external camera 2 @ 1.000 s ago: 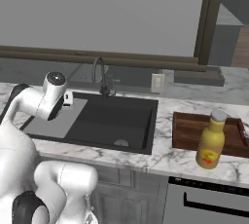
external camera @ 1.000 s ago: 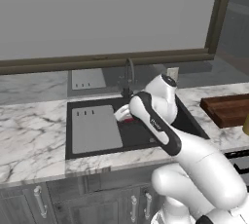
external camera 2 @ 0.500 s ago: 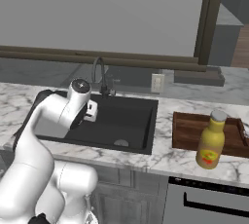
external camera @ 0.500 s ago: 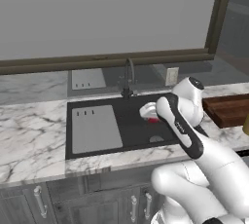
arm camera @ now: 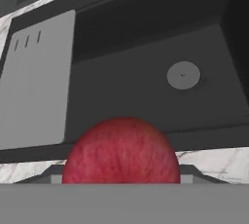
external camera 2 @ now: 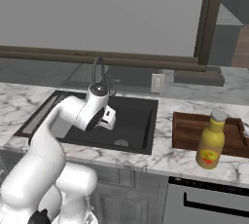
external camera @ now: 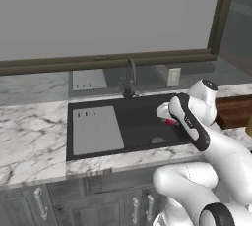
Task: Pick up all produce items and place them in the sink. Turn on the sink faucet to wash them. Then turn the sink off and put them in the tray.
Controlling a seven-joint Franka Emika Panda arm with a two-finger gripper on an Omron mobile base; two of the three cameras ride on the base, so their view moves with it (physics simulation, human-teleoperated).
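Round red apple point(arm camera: 121, 151) with no long axis, jaws clamped on it, above sink point(arm camera: 146, 96)

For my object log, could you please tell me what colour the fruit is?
The fruit is glossy red with faint paler speckling; the hand view shows it best.

Glossy white arm point(external camera: 206, 146) (dark joints)
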